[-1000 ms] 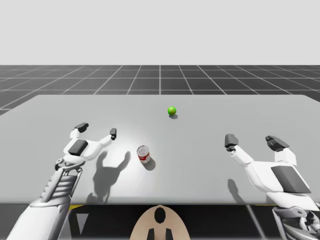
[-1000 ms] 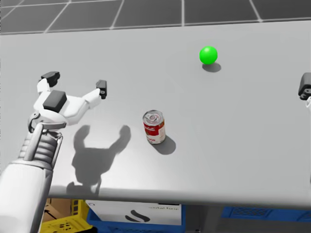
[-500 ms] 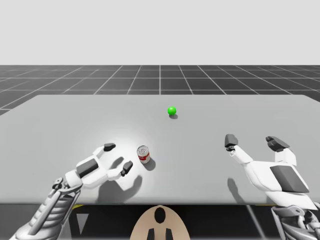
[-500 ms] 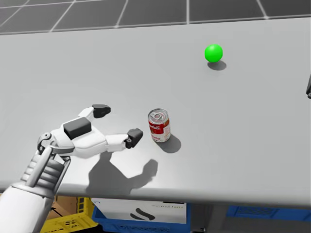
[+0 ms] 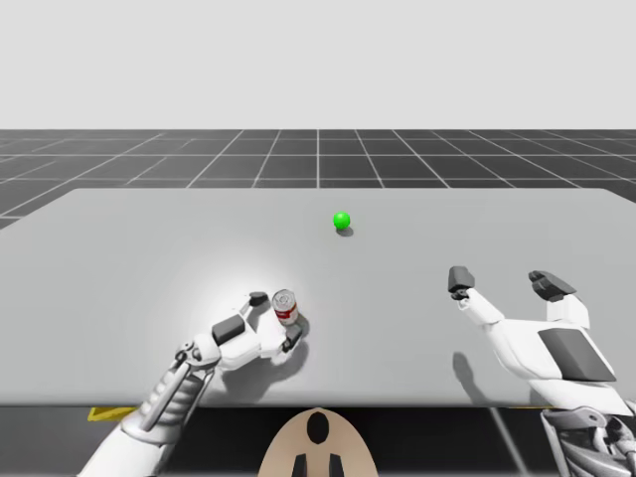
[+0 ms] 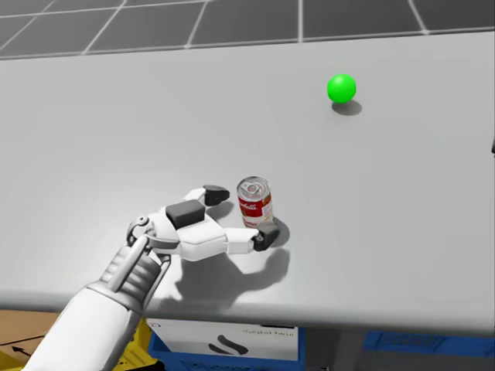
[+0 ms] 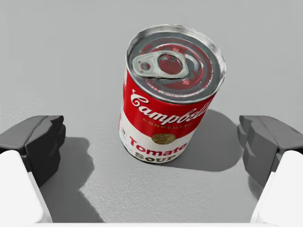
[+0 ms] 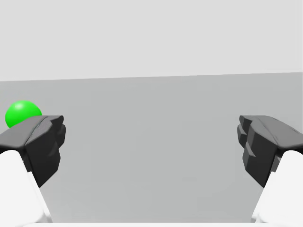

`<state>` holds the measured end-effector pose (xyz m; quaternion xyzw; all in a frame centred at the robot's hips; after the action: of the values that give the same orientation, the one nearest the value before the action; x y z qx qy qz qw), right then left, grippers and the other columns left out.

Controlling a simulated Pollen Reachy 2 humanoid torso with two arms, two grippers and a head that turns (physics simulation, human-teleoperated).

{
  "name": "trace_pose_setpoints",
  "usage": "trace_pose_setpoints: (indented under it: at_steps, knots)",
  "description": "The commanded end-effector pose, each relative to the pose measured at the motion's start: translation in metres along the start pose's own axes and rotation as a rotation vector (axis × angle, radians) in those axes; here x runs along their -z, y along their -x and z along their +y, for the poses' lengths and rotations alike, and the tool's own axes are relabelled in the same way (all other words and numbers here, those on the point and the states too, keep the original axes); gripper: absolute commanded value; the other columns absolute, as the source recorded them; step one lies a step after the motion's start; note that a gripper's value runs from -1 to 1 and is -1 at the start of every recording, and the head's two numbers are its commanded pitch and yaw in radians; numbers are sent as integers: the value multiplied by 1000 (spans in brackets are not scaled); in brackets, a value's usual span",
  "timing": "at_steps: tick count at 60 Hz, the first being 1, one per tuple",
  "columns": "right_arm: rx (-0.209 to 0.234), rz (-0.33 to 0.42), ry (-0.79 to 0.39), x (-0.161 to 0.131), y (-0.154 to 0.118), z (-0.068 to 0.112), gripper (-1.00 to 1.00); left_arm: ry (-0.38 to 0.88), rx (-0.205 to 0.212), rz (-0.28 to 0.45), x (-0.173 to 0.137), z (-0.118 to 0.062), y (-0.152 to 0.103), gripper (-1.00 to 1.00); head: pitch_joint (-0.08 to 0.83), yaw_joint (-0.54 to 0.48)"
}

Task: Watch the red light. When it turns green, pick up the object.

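The light, a green ball, sits on the far middle of the table. A red and white can stands upright near the table's front. My left gripper is open, with the can between its fingers and a gap on each side. My right gripper hovers open and empty over the right side of the table. In the right wrist view the green ball lies far ahead, just behind one finger.
The grey table spreads wide around the can. Below its front edge in the head view are a blue crate and a yellow crate. A dark tiled floor lies beyond the far edge.
My left arm has swung right and down, bringing its open fingers to either side of the can. The right arm has stayed still. My head has turned slightly.
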<state>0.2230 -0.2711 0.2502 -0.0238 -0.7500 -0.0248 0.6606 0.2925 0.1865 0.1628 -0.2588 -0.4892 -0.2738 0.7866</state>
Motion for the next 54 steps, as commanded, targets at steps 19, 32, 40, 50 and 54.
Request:
trace_pose_setpoints:
  at_steps: [19, 32, 40, 50, 54]
  knots:
    - [26, 0, -2, -1, 0, -1, -1000, -12, -3, -11, 41, -10, -13, -1000, 668, 134]
    - [26, 4, -2, -1, 1, -1, -1000, 20, -12, -25, 30, -15, -14, 1000, 658, 134]
    - [26, 3, -1, 0, 1, -2, -1000, 31, -2, -24, 28, -19, -15, 1000, 611, 135]
    - [27, 3, 1, 0, 1, -2, -1000, 49, -9, -20, 28, -21, -14, 1000, 441, 139]
    - [27, 4, 1, 0, 2, -2, -1000, 55, -9, -19, 27, -23, -16, 1000, 371, 141]
